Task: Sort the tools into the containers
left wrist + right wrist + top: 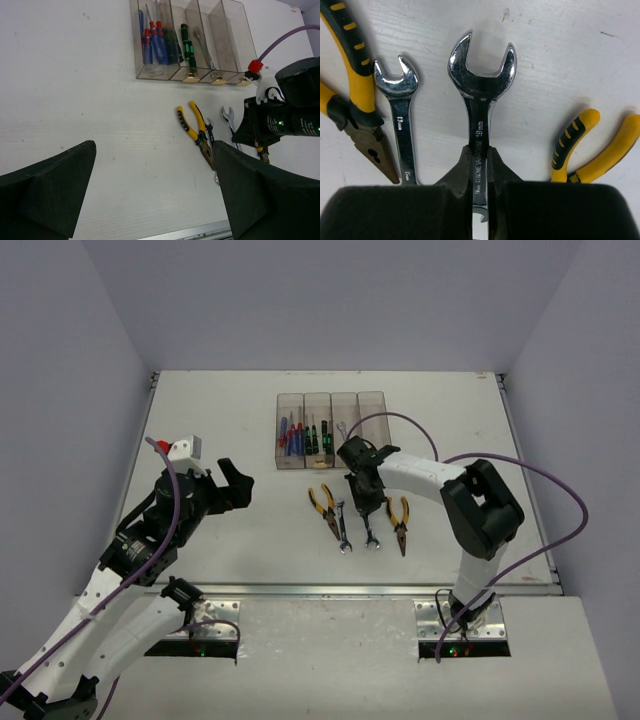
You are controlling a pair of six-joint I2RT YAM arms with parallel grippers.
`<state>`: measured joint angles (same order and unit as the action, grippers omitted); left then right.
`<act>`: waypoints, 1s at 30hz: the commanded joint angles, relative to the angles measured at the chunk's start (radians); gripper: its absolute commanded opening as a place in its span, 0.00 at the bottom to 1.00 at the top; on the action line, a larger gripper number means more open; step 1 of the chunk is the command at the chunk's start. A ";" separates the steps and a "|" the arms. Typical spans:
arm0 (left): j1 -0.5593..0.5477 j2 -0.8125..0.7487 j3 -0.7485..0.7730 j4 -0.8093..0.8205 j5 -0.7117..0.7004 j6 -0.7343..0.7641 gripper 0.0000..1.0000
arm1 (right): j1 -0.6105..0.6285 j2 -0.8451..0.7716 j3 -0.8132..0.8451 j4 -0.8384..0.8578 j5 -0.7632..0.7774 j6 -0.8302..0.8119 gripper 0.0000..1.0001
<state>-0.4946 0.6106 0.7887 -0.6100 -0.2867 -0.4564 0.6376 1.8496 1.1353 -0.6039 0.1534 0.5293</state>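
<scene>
The right gripper (480, 165) is down over the white table (220, 420), its jaws clamped together on the shank of a large silver open-end wrench (480, 95); the wrench's forked head sticks out beyond the fingertips, and I can't quite tell whether it lies flat on the table or is a touch off it. Just beside it on one side lies a smaller silver open-end wrench (402, 115), parallel and apart from it; beyond that lies a pair of yellow-and-black-handled pliers (357, 117), touching or nearly touching the small wrench; a second pair of the same pliers (570, 145) lies on the other side. Farther back stands a row of four joined clear smoky-plastic bins (372, 432); the leftmost holds blue-and-red-handled screwdrivers (152, 42), the next holds thin green-and-black-handled screwdrivers (186, 47), and the third holds a slim silver wrench (204, 47). The left gripper (240, 486) hangs over the left of the table, well apart from the tools, its jaws spread wide with nothing between them.
</scene>
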 commanded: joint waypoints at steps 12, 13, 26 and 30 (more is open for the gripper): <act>0.007 -0.009 0.000 0.044 -0.002 0.007 1.00 | -0.021 -0.093 0.257 -0.087 0.019 -0.048 0.00; 0.007 -0.009 0.001 0.044 -0.003 0.007 1.00 | -0.033 -0.076 0.304 -0.095 0.014 -0.057 0.00; 0.007 -0.003 -0.005 0.047 0.018 0.009 1.00 | -0.187 0.417 1.020 -0.160 -0.035 -0.190 0.00; 0.007 -0.011 -0.007 0.050 0.019 0.009 1.00 | -0.201 0.460 1.043 -0.054 -0.025 -0.237 0.00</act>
<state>-0.4946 0.6067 0.7841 -0.6094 -0.2767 -0.4564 0.4374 2.3045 2.1156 -0.7772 0.1238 0.3632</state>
